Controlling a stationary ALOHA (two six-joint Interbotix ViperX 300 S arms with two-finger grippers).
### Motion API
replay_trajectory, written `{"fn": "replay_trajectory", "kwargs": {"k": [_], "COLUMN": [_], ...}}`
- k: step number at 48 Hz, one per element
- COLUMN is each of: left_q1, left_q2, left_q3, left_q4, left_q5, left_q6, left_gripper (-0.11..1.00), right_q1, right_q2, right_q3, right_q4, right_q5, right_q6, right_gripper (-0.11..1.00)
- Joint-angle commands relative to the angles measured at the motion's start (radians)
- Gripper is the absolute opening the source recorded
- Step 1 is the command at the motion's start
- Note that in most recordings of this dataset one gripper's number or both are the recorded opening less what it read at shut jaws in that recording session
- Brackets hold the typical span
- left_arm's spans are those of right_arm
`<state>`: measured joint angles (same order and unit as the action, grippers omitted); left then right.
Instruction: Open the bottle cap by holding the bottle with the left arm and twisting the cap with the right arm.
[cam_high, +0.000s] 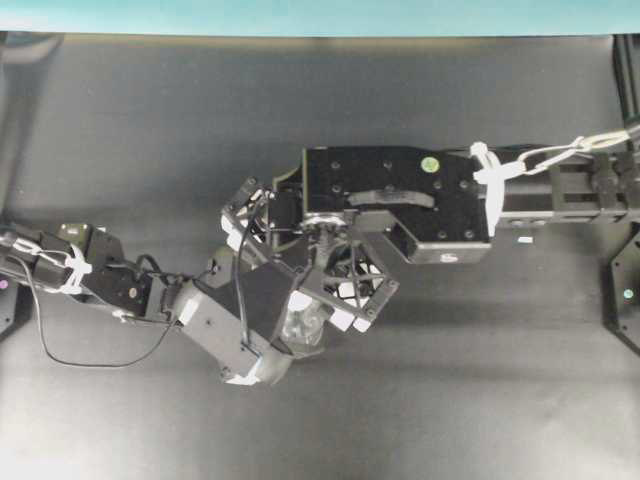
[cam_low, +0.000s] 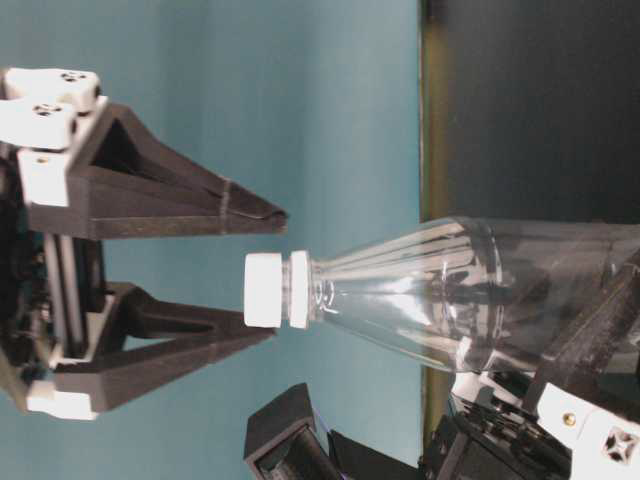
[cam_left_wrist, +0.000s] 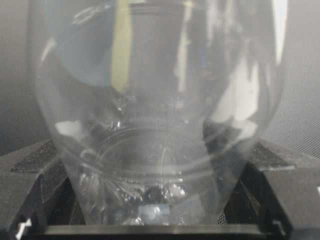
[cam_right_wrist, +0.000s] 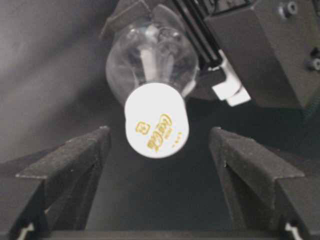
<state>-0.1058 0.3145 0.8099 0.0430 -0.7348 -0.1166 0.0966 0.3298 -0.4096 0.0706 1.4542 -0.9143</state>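
My left gripper (cam_left_wrist: 160, 165) is shut on the body of the clear bottle (cam_left_wrist: 160, 100); its black fingers (cam_left_wrist: 285, 172) press against both sides. The bottle (cam_low: 450, 290) stands on the table, and its neck points at my right gripper (cam_low: 278, 275). The white cap (cam_low: 265, 290) sits on the neck. My right gripper (cam_right_wrist: 160, 132) stands open, one finger on each side of the cap (cam_right_wrist: 156, 120), with a gap on both sides. In the overhead view the right arm's boxy housing (cam_high: 400, 200) hangs above the bottle (cam_high: 305, 325), and the left arm (cam_high: 120, 285) reaches in from the left.
A black mat (cam_high: 150, 120) covers the table, with a teal wall (cam_high: 300, 15) along its far edge. A small white scrap (cam_high: 525, 240) lies right of the housing. A black arm mount (cam_high: 625, 290) stands at the right edge.
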Motion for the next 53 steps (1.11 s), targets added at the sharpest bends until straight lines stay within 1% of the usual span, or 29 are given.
{"fn": "replay_trajectory", "kwargs": {"k": [1, 5, 11, 15, 21, 26, 30, 34, 37, 38, 41, 44, 49, 53], "left_q1": [-0.012, -0.012, -0.011, -0.008, -0.002, 0.003, 0.005, 0.006, 0.006, 0.008, 0.009, 0.011, 0.011, 0.011], "left_q2": [-0.002, -0.002, -0.003, -0.003, -0.005, -0.005, -0.005, -0.005, -0.005, -0.005, -0.005, -0.005, -0.006, -0.006], "left_q3": [-0.006, -0.003, 0.002, 0.002, 0.003, 0.003, 0.003, 0.005, 0.005, 0.005, 0.006, 0.006, 0.006, 0.009], "left_q4": [0.003, 0.003, 0.005, 0.003, 0.003, 0.003, 0.003, 0.005, 0.005, 0.003, 0.003, 0.003, 0.003, 0.003], "left_q5": [0.005, 0.006, 0.009, 0.014, 0.015, 0.014, 0.015, 0.015, 0.015, 0.015, 0.015, 0.015, 0.015, 0.015], "left_q6": [0.000, 0.000, 0.000, 0.000, -0.003, -0.008, -0.008, -0.008, -0.008, -0.008, -0.008, -0.008, -0.008, -0.008], "left_gripper": [0.81, 0.81, 0.81, 0.81, 0.81, 0.81, 0.81, 0.81, 0.81, 0.81, 0.81, 0.81, 0.81, 0.81], "right_q1": [0.005, 0.000, -0.015, -0.032, -0.063, -0.075, -0.077, -0.077, -0.077, -0.075, -0.075, -0.075, -0.066, -0.057], "right_q2": [-0.054, -0.081, -0.140, -0.189, -0.259, -0.330, -0.387, -0.442, -0.488, -0.495, -0.538, -0.575, -0.643, -0.693], "right_q3": [-0.018, -0.018, -0.015, 0.002, 0.071, 0.163, 0.232, 0.298, 0.362, 0.371, 0.443, 0.512, 0.627, 0.699], "right_q4": [0.005, 0.021, 0.077, 0.123, 0.186, 0.219, 0.229, 0.235, 0.235, 0.235, 0.235, 0.236, 0.235, 0.235], "right_q5": [-0.003, -0.002, -0.008, -0.034, -0.124, -0.235, -0.314, -0.402, -0.482, -0.492, -0.569, -0.632, -0.738, -0.828], "right_q6": [0.002, 0.029, 0.098, 0.158, 0.238, 0.281, 0.307, 0.350, 0.403, 0.411, 0.471, 0.509, 0.552, 0.580], "right_gripper": [0.76, 0.76, 0.76, 0.76, 0.76, 0.76, 0.76, 0.76, 0.76, 0.76, 0.76, 0.76, 0.76, 0.76]}}
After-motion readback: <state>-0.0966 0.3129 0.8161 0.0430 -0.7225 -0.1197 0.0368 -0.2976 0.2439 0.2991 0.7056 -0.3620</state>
